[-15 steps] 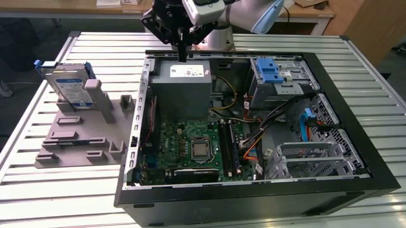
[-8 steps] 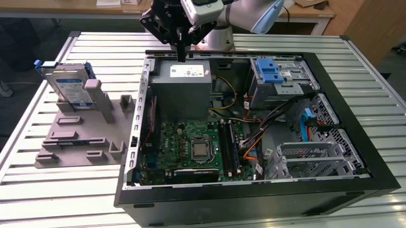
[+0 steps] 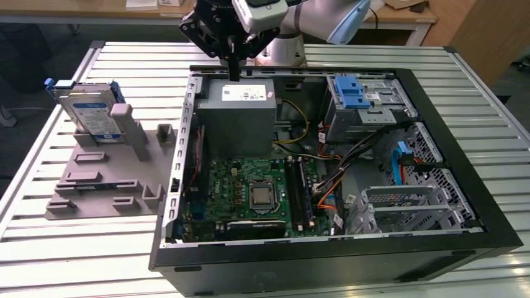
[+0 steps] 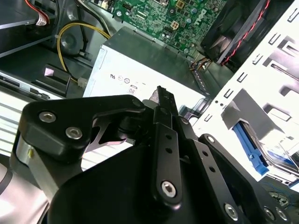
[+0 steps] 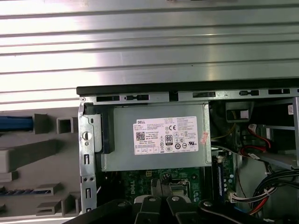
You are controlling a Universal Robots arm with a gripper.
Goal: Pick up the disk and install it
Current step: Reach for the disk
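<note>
Disk (image 3: 89, 113) is seen standing on edge in grey fixture (image 3: 93, 185), well off to the exterior view's left of gripper (image 3: 235, 74), which is closed on nothing above power supply (image 3: 240, 118)

Bright light, hard glare on table slats (image 5: 149, 42) beyond the gripper (image 3: 234, 74), soft shadows inside the case (image 3: 331, 268) below it.
</note>
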